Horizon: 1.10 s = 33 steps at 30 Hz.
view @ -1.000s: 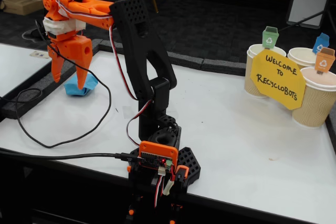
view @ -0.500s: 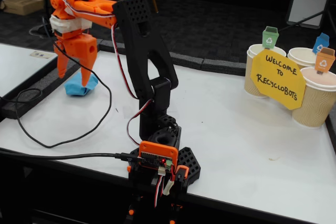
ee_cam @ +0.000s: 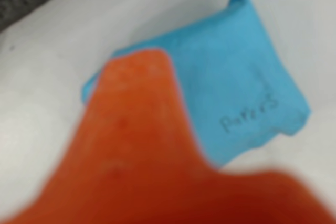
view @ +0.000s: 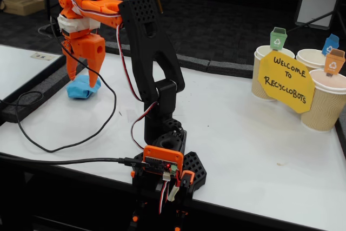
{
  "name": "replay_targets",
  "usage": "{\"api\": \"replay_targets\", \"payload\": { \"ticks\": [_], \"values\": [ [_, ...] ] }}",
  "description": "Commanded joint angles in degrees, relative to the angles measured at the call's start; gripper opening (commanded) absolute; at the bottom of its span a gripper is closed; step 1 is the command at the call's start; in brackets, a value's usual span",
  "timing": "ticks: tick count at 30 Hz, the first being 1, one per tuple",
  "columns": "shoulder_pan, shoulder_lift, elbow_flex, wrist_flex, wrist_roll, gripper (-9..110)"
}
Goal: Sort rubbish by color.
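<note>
Surface [view: 243, 128]: white; it carried every item. The pincer hung over its far-left corner in the fixed view.
Arm [view: 154, 52]: black links reached from the base at the near edge, up and over to the left.
Cups [view: 324, 101]: tan paper cups with small coloured bin flags stood well apart from the pincer, at the opposite far corner of the surface.
Sign [view: 285, 78]: yellow, lettered "Welcome to Recyclobots", leaned against those cups, equally far from the pincer.
Pincer [view: 82, 77]: orange, tips pointed down. Over the last second it had shifted slightly right and away from the camera, and appeared a little higher. Its fingers stood apart and gripped nothing.
Blue wad [view: 81, 87]: light blue paper, flat on the surface directly beneath the pincer tips. It had not moved during the last second. In the wrist view the blue wad [ee_cam: 247, 103] lay beyond and to the right of the one orange finger [ee_cam: 139, 119] in view, which overlapped its left edge; contact could not be confirmed.
Meaning for task: judged as alignment over the wad before closing; the grasp was not yet made and no sorting was done.
Green wad: not visible in either view.
</note>
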Motion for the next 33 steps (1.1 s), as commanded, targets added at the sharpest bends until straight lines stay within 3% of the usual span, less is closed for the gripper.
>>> {"api": "replay_targets", "payload": {
  "ticks": [1, 22, 29, 33],
  "values": [
    [0.9, 5.3, -2.6, -1.2, -2.1, 20],
    [0.8, -5.0, -8.3, -4.3, -2.5, 23],
    [0.9, -6.5, -10.7, -4.5, -2.5, 3],
    [1.3, -6.5, -11.8, -4.8, -2.4, 2]
  ]
}}
